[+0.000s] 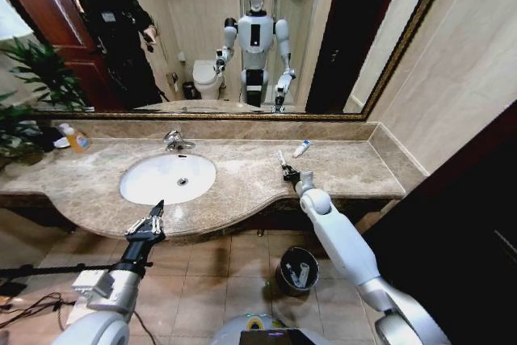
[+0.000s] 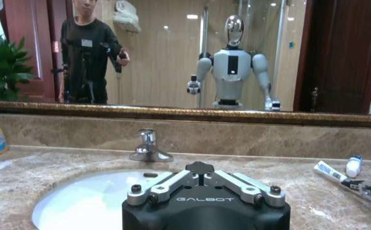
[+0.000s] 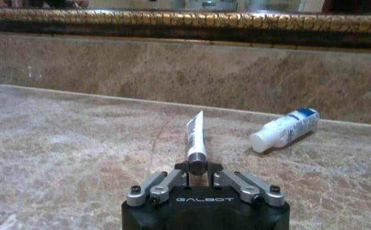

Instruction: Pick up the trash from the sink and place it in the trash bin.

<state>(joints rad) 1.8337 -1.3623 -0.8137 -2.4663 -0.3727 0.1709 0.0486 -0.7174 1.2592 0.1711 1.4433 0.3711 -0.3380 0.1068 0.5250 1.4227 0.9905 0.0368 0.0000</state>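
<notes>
White tube [image 3: 195, 139] apparently clamped in right gripper [image 3: 197, 176] above marble.

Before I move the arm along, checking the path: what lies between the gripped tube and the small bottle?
Bare marble between tube and bottle, per the right wrist view.

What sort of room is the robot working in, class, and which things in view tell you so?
Most likely a hotel-style bathroom. A white oval sink with a chrome tap sits in a marble counter below a wide framed mirror, which reflects a toilet.
</notes>
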